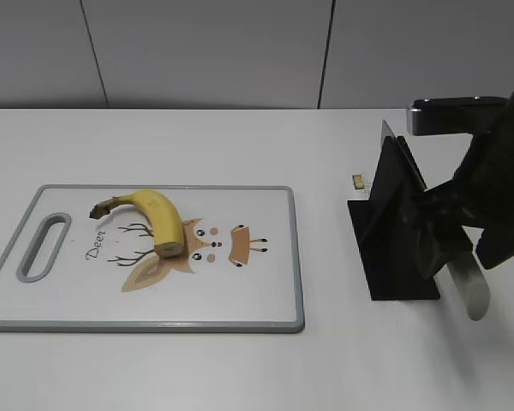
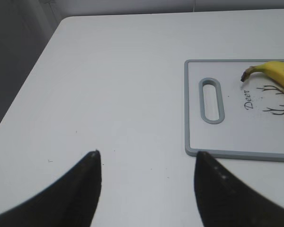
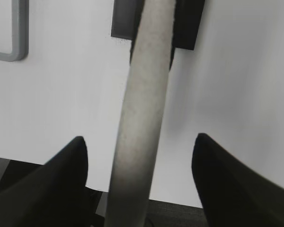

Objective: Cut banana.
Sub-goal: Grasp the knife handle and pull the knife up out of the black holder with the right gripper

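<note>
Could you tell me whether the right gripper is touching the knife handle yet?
Apart. In the right wrist view the handle runs up between the open fingers of the right gripper, with white table showing on both sides.

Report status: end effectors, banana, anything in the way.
Left end effector open, empty, over bare table. Right end effector open around the knife handle, not closed. Banana uncut on the cutting board. Nothing blocking it.
</note>
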Robot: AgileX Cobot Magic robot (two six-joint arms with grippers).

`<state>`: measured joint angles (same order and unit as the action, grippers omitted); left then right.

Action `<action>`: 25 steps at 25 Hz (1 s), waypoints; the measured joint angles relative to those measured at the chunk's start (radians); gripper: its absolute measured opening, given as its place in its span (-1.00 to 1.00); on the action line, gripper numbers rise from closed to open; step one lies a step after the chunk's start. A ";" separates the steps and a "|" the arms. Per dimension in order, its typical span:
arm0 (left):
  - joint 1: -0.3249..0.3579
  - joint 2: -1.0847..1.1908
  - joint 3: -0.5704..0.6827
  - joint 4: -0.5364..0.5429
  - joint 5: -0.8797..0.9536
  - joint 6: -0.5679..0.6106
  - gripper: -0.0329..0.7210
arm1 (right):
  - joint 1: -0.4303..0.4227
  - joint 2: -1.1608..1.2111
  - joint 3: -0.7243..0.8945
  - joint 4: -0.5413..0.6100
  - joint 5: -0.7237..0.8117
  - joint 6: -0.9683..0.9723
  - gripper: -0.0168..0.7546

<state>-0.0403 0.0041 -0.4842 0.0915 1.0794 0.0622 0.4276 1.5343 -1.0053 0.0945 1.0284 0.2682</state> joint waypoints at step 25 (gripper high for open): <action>0.000 0.000 0.000 0.000 0.000 0.000 0.65 | 0.000 0.089 0.000 0.005 -0.009 0.053 -0.50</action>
<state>-0.0403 0.0041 -0.4842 0.0915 1.0794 0.0622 0.4276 1.6237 -1.0053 0.1000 1.0192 0.3214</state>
